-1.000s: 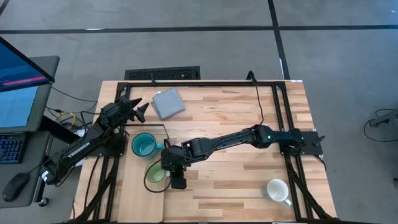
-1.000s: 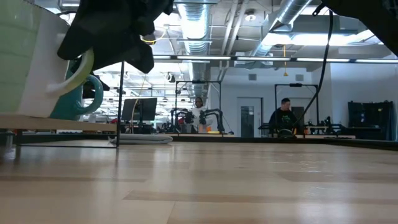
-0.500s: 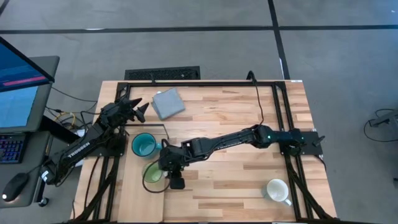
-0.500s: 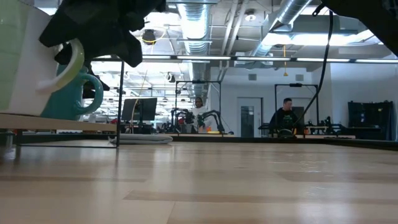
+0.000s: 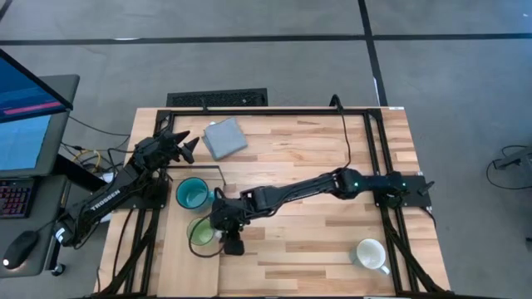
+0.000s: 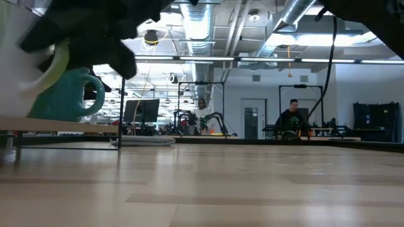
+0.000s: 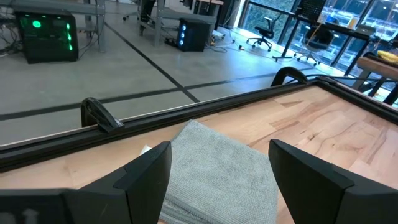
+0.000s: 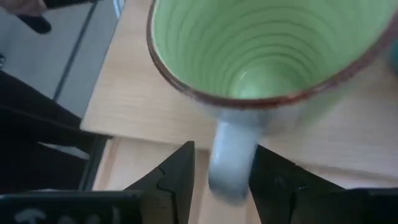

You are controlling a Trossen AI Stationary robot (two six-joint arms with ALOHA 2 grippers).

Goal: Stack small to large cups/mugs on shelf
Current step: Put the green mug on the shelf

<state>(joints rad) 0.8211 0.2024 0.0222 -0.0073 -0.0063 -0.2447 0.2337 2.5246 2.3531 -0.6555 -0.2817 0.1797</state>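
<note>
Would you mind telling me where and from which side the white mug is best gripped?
Grip the white mug by its handle, coming straight down from above. It stands upright, mouth up, near the table's front right corner, with the handle jutting toward the front right, close to the black frame rail. The right gripper, now at the light green mug, is probably the nearer one.

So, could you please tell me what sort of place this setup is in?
Most likely a robotics lab or open industrial workspace: exposed ceiling ducts, another robot arm rig with a person seated nearby, and a monitor beside the butcher-block table.
</note>
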